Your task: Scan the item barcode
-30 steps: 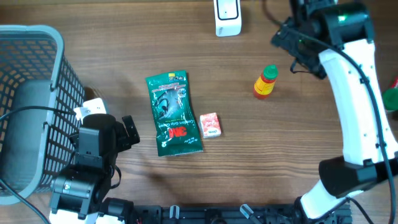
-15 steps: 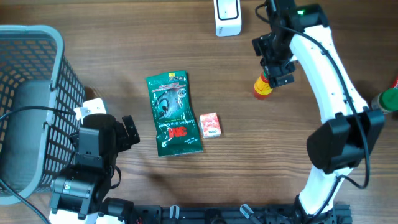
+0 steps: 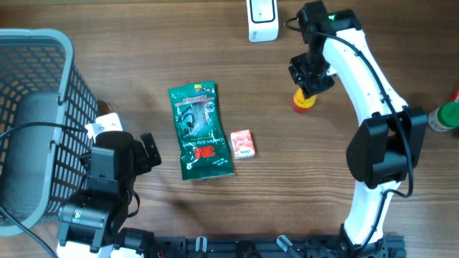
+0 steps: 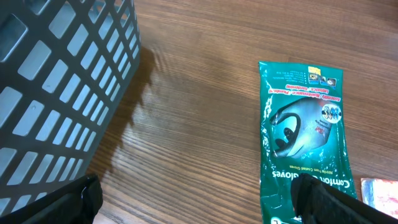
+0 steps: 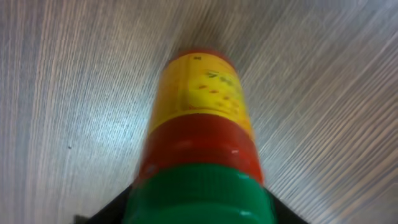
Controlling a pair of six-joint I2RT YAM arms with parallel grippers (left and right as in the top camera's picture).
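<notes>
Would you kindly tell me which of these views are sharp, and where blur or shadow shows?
Right wrist: the bottle fills the frame, soft, its green cap most blurred. Left wrist: crisp wood grain and glove packet; the basket throws a shadow on the table. Overhead: even light, sharp, faint shadows.

wood table (image 3: 129,43): basket (image 3: 43,36), glove pkt (image 3: 199,130), sm red box (image 3: 242,144), bottle (image 3: 304,104), scanner (image 3: 262,21).

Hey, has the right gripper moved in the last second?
Yes. In the overhead view the right gripper has swung left, nearer the white scanner, and is now over the yellow bottle.
</notes>
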